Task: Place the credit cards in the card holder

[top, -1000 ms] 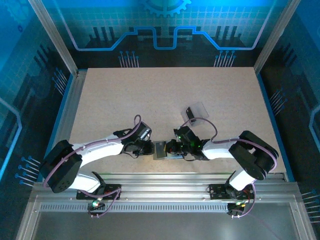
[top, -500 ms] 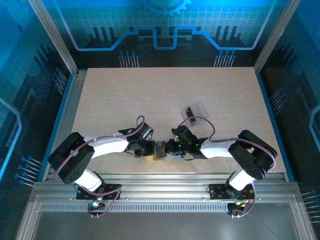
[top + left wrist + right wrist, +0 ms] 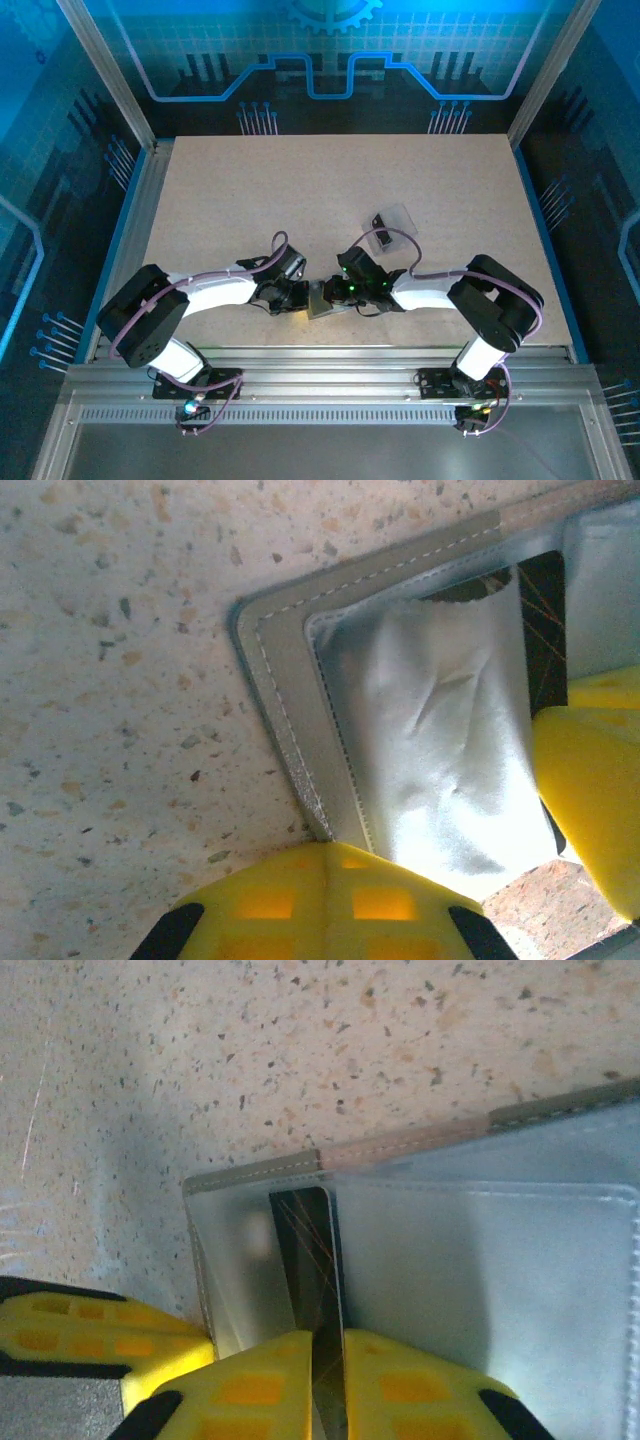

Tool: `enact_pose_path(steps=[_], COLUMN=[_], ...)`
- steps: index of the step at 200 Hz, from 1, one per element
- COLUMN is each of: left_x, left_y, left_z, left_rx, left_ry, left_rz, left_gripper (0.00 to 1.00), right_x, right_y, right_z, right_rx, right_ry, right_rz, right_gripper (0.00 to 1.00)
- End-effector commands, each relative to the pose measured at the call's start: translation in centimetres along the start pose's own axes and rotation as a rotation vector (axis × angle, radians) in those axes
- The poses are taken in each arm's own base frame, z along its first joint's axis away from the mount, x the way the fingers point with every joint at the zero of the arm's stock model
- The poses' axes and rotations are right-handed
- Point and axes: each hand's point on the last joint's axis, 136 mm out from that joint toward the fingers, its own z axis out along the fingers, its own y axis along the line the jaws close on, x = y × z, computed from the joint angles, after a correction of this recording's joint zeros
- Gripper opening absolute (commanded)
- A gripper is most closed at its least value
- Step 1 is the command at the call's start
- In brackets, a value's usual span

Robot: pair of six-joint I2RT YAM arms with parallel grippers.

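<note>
The grey card holder (image 3: 318, 299) lies open near the table's front edge, between my two grippers. In the left wrist view its stitched grey border (image 3: 290, 680) runs into my left gripper (image 3: 335, 850), which is shut on the holder's edge. A black credit card (image 3: 310, 1250) stands on edge in the holder's clear pocket (image 3: 250, 1175), and my right gripper (image 3: 328, 1345) is slightly open around it with a finger on each side. The same card (image 3: 543, 620) shows in the left wrist view, beside a right fingertip (image 3: 590, 780). From above, my left gripper (image 3: 300, 298) and right gripper (image 3: 335, 292) nearly meet.
A clear plastic box (image 3: 392, 225) with something dark inside sits on the table behind the right arm. The metal rail (image 3: 350, 350) runs just in front of the holder. A left finger (image 3: 80, 1340) sits close to the holder's corner.
The right gripper has slid left, pushing the black card further into the holder. The left arm shifted its elbow earlier and has stayed at the holder's edge since.
</note>
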Motion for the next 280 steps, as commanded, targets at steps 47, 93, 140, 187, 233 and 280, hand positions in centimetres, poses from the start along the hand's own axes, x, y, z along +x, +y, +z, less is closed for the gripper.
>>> enact_pose_path(steps=[47, 93, 140, 187, 233, 280], left_x=[0.5, 0.5, 0.6, 0.5, 0.5, 0.5], left_y=[1.5, 1.6, 1.5, 1.4, 1.4, 1.5], left_z=[1.2, 1.5, 1.4, 1.5, 1.4, 1.5], left_rx=[-0.047, -0.051, -0.049, -0.045, -0.048, -0.053], left_ry=[-0.001, 0.004, 0.007, 0.01, 0.009, 0.011], left_rz=[-0.004, -0.004, 0.002, 0.002, 0.005, 0.006], left_gripper=[0.05, 0.05, 0.05, 0.05, 0.05, 0.05], right_x=[1.5, 0.2, -1.8, -1.9, -1.3, 0.3], right_y=[0.9, 0.7, -1.7, -3.3, -5.0, -5.9], right_z=[-2.3, -4.4, -5.5, -4.2, -2.8, -1.6], right_rx=[0.102, 0.196, 0.349, 0.458, 0.566, 0.611], right_ry=[0.09, 0.072, 0.053, 0.09, 0.119, 0.151], right_rz=[-0.155, -0.241, -0.294, -0.347, -0.38, -0.393], right_gripper=[0.4, 0.47, 0.46, 0.44, 0.43, 0.4])
